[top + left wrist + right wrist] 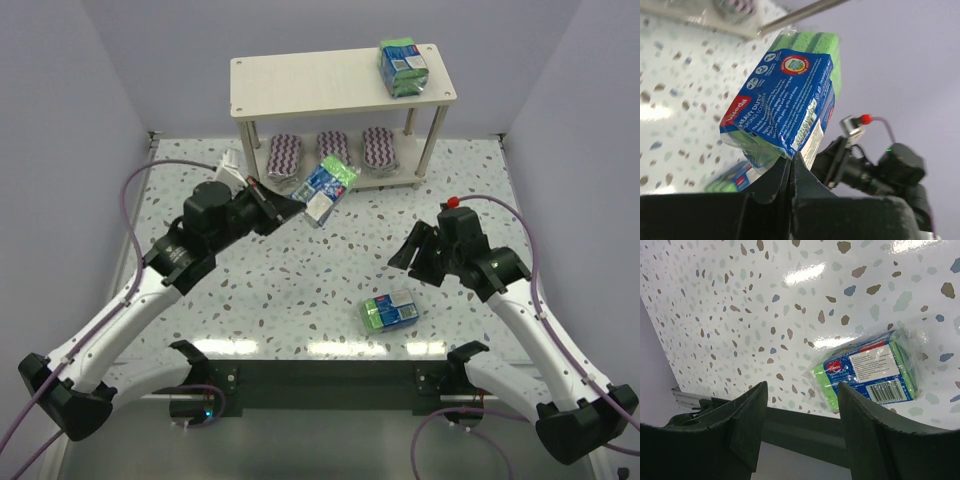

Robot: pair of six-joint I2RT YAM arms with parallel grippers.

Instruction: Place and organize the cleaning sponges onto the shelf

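Pinching a wrapped green-and-blue pack (328, 190) in the left claw (290, 207), left of centre. Holding it tilted and lifted off the speckled desk (300, 290), in front of the lower tier of the shelf (300, 85). In the left wrist view, gripping with fingers pressed flat together (791, 170) on the lower edge of the plastic wrap. Showing the blue printed label to the camera there, with green sponge at the top end (785, 100).

Behind that, on the shelf's lower board, holding three oval pads with maroon-and-white zigzag stripes, stood side by side: left pad (285, 157), middle pad (333, 150), right pad (378, 147). Not touching one another.

Further right, on the long top board near its right end, carrying a second pack (403, 66), lying flat close to the edge.

On the right side, hovering over the desk with the right claw (412, 256), fingers spread wide and gripping nothing. From the right wrist view, showing speckled surface and one end of a wrapped pack between the two dark fingers (800, 425).

Near the front edge of the desk, below and slightly left of the right claw, lying flat: a third pack (390, 312), label and barcode up (867, 372), near the claw's fingers but apart from them.
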